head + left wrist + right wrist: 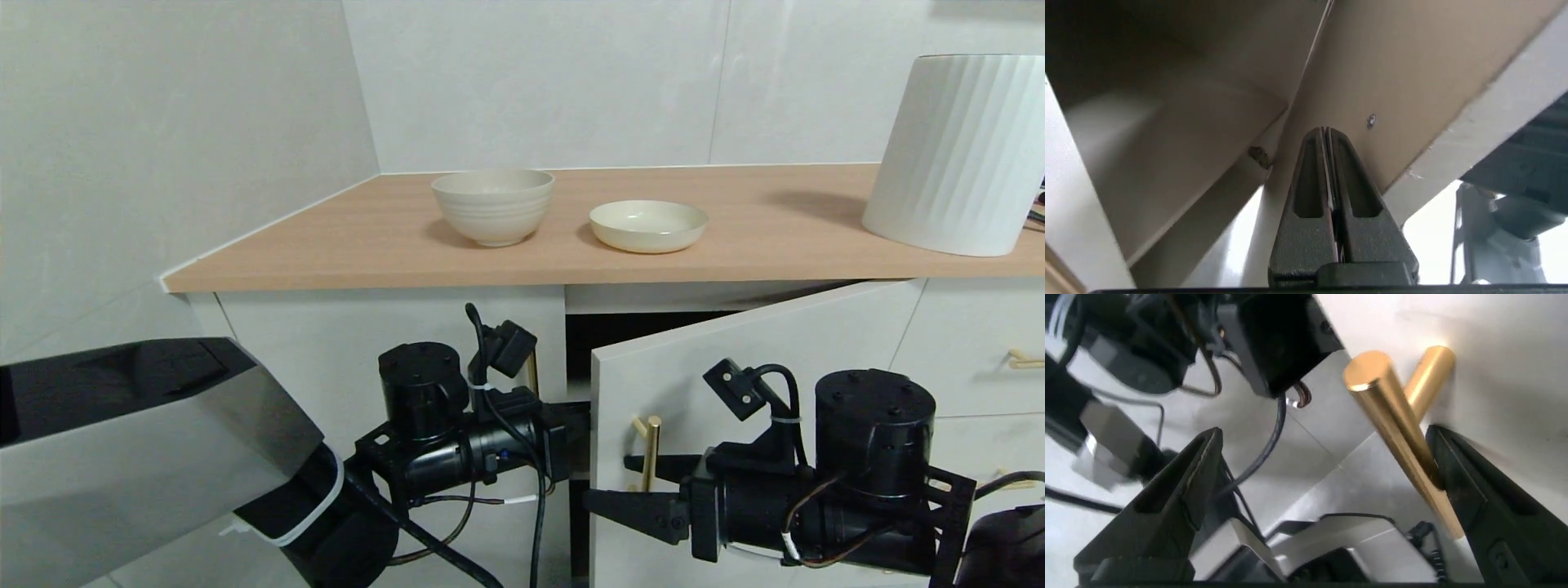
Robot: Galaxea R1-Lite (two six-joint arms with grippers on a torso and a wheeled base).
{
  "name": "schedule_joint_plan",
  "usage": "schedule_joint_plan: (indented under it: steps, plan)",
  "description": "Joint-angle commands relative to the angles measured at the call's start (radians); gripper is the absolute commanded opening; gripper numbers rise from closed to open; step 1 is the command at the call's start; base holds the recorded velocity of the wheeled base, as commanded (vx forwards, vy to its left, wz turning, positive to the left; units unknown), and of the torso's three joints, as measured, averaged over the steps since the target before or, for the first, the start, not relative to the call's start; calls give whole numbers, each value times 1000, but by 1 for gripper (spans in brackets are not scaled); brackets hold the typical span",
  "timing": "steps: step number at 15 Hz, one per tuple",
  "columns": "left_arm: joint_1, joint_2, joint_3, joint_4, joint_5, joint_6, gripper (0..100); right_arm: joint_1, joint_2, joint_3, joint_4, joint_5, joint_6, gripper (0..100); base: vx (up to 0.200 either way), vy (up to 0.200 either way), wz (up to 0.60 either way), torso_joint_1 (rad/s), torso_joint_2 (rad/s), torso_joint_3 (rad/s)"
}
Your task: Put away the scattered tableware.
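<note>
Straddling the brass handle (651, 445) of the cabinet door (735, 343), the right hand (608, 482) has its fingers spread apart, one on either side of the bar; the bar lies close against one finger but is not gripped. The left hand (1325, 143) is pressed together on nothing, its tip pushed into the dark gap at the door's free edge, toward the pale inner panels behind the door. The door stands ajar, swung partly outward. The step in hand looks like opening the cupboard so that the tableware can go inside, and none of it is put away yet. The next move probably calls for either clamping the right hand on the handle or pushing from behind the door with the left, then following the hinge's arc until the opening is wide enough for a bowl. Above the door, on the wooden counter (367, 237), the ribbed bowl (493, 206) sits to the left of the door's free edge and the shallow dish (648, 225) sits over that edge, the two near each other but apart. A tall white ribbed container (959, 147) stands on the counter above the door's hinge side. Pale tiled walls (531, 82) meet in a corner behind the counter.
</note>
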Motion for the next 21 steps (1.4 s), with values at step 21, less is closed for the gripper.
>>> schedule_joint_plan:
  steps: [21]
  plan:
    - [-69,61,-157,79,-2,-67,0,-183,-326,374,9,-81,-123,100,-38,0,0,1,0,0]
